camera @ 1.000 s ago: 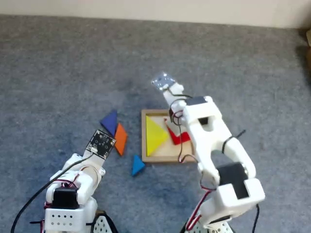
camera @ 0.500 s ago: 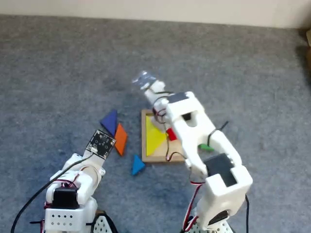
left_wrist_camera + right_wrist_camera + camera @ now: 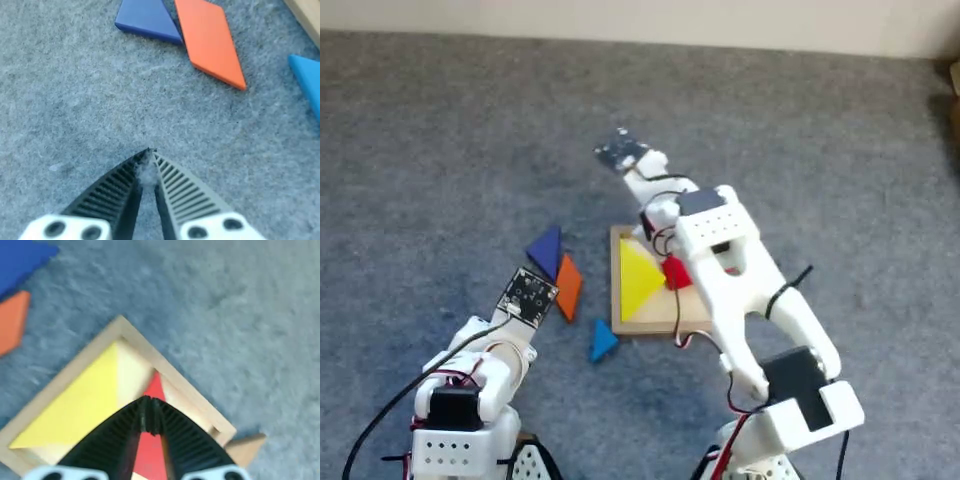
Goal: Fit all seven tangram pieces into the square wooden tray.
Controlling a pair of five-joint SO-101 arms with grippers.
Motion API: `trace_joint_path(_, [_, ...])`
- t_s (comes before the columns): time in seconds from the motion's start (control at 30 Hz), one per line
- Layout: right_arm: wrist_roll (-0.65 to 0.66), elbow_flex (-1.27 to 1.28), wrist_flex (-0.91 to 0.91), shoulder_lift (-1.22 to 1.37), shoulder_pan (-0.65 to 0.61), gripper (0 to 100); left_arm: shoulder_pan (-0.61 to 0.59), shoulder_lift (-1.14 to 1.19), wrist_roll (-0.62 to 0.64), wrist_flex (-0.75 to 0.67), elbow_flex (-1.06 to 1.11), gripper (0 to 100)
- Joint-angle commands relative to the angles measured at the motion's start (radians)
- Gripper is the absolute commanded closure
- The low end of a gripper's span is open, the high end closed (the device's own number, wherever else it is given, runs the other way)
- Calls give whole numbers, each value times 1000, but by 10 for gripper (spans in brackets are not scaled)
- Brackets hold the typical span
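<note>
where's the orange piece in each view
High view: orange piece left of the wooden tray, just below the dark blue triangle.
Left wrist view: beyond the left gripper, beside the dark blue triangle.
Right wrist view: partly cut off, beside the dark blue triangle.
Shared landmark: the dark blue triangle.

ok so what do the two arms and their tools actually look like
Both arms are chunky white plastic with black motor blocks. The left arm trails a long black cable and short red wires. The right arm carries thin black and red wires. The left tool and right tool are dark, ribbed, tapering wedges on white bases.
</note>
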Motion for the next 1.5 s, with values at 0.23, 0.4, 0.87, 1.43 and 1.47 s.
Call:
trace_joint_path(0.23, [-14, -8, -99, 174, 94, 993, -7, -22, -8, 3, 22, 994])
trace_joint_path(0.4, [-14, -2, -102, 217, 41, 993, -7, -22, -8, 3, 22, 994])
trace_joint_path(0.87, [-14, -7, -99, 214, -120, 993, -7, -22, -8, 3, 22, 994])
trace_joint_path(1.43, [-252, 1, 157, -125, -1, 993, -7, -22, -8, 3, 22, 994])
trace_joint_path(1.47, [-269, 2, 168, -124, 22, 993, -7, -22, -8, 3, 22, 994])
